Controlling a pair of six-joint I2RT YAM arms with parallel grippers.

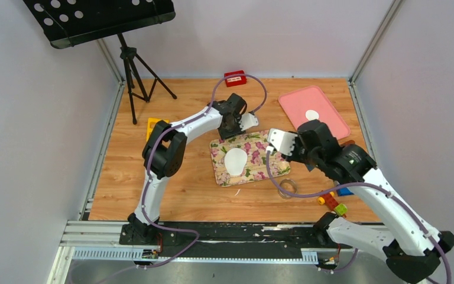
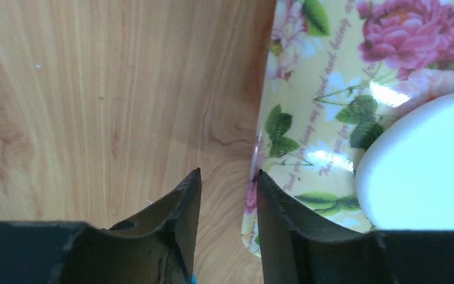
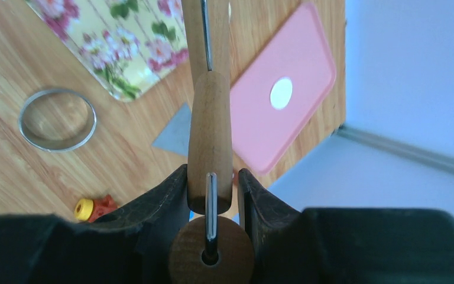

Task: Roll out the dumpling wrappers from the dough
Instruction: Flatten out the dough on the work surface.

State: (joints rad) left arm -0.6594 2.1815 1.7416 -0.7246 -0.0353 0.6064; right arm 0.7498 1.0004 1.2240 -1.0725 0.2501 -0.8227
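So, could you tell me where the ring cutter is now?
The ring cutter lies on the table right of centre in the top view, by the near right corner of the floral tray.

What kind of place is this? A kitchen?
Probably a robot test booth, not a kitchen: plain walls box in a wooden table, two robot arms are bolted at its edge, and dough sits on a flowery tray.

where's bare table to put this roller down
Bare wood left of the floral tray, past the left arm, and the near strip before that tray. Crowded right: ring cutter, toy blocks, pink tray.
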